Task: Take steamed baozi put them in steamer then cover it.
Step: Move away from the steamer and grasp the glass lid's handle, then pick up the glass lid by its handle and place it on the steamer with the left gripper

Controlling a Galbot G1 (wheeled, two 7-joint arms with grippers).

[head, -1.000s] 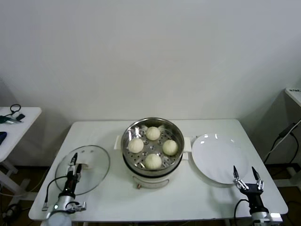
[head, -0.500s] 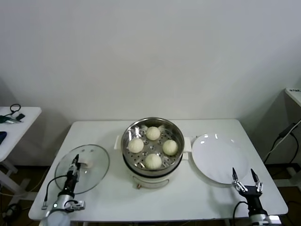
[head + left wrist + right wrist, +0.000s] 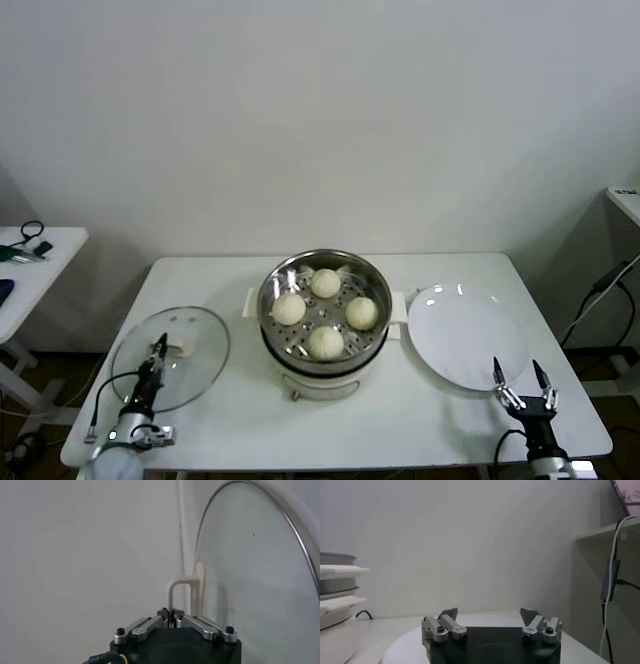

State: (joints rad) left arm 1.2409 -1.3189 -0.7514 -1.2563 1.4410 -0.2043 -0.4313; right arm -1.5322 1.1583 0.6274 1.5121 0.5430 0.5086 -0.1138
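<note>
Baozi, four smooth, round, cream-white dough buns (image 3: 325, 312), sit in a ring on the hole-dotted tray of the round, shiny stainless-steel steamer (image 3: 325, 265), which stands on its white base with side handles at the middle of the white table (image 3: 400, 415); the buns lie near one another, one to the back, one to each side, one to the front. Left of the steamer lies the round clear glass cover (image 3: 195, 330) with its thin metal rim and cream-white rectangular handle (image 3: 186, 591); my left gripper (image 3: 171, 620) has its fingers pressed together on the thin loop of that handle, over the lid's middle. To the steamer's right rests a flat, glossy round white plate (image 3: 462, 335); my right gripper (image 3: 520, 390) hangs just beyond its near edge, metal fingers spread wide apart with nothing between them.
</note>
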